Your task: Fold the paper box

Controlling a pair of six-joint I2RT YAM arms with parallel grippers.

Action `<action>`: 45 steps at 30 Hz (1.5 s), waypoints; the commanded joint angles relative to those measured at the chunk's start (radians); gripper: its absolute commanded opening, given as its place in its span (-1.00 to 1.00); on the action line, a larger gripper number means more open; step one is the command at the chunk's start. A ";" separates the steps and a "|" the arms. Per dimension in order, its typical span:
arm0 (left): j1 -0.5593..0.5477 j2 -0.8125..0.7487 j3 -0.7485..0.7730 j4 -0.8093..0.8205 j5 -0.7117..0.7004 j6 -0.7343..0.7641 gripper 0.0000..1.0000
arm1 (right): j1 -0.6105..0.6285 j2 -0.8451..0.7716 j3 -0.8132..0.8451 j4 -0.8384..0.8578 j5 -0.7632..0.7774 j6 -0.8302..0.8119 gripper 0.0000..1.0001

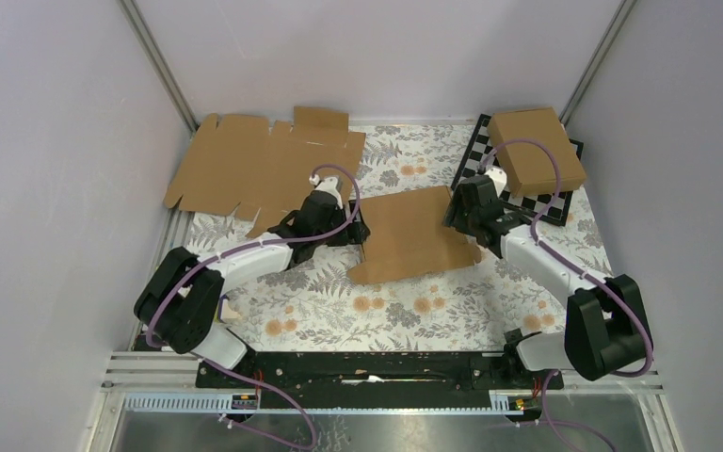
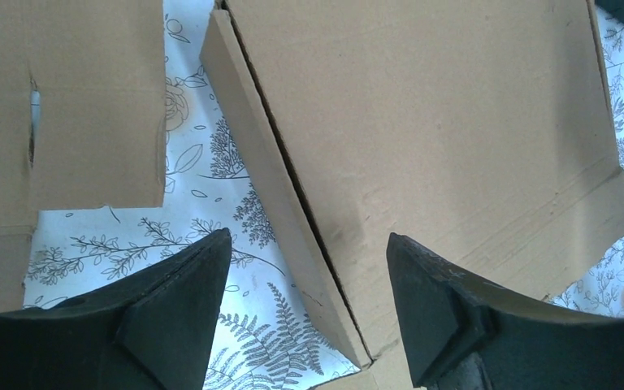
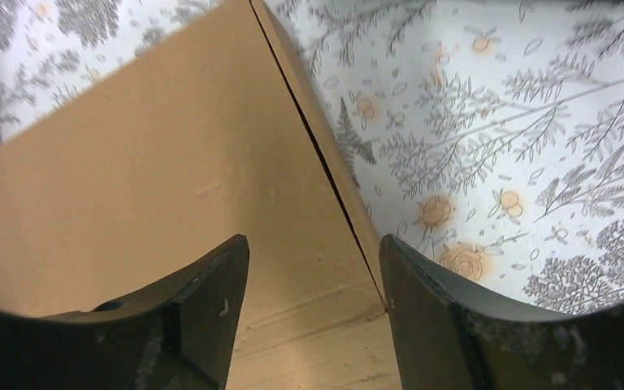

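The paper box point(image 1: 412, 235) lies in the middle of the table point(image 1: 386, 311), on the flowered cover, turned slightly askew to the table's edges. It already reads as a shallow box rather than a flat blank. A broad top panel lies down over it, and the left wrist view shows a narrow side wall point(image 2: 280, 203) along its left edge, with a dark seam between wall and panel. The right wrist view shows a like seam on the other side.

At the near edge a creased strip and a corner tab point(image 1: 461, 252) jut past the body, so the closing flap looks not yet tucked in. I judge that tuck, and pressing the lid flat, to be what is left.

The left pincer point(image 1: 350, 229) sits at the box's left edge, jaws wide apart over the side wall and gripping nothing. The right pincer point(image 1: 459, 209) sits at the right edge, also spread, with its fingers astride the seam and holding nothing.

A flat notched cardboard sheet point(image 1: 264, 165) lies toward the far left corner. Another closed cardboard box point(image 1: 537, 151) rests on a chessboard point(image 1: 475, 155) at the far right corner.
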 commanded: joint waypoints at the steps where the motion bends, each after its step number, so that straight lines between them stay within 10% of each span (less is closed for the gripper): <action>1: 0.025 0.025 0.022 0.069 0.045 0.012 0.48 | -0.035 0.004 0.075 -0.004 0.042 -0.031 0.38; 17: 0.079 0.239 0.188 0.114 0.403 0.276 -0.24 | -0.021 0.046 -0.082 0.015 -0.466 -0.050 -0.02; 25: 0.087 0.430 0.434 0.112 0.477 0.318 -0.14 | 0.213 -0.205 -0.273 0.060 -0.439 0.184 0.37; 32: 0.128 0.301 0.403 0.143 0.341 0.286 0.29 | 0.214 -0.399 -0.216 -0.143 -0.242 0.042 0.93; 40: 0.131 -0.007 0.219 0.090 0.158 0.141 0.43 | 0.164 -0.272 0.023 -0.208 -0.128 -0.137 0.85; 45: 0.131 -0.184 0.055 0.081 0.134 0.040 0.43 | -0.077 -0.076 0.089 0.009 -0.511 -0.100 0.79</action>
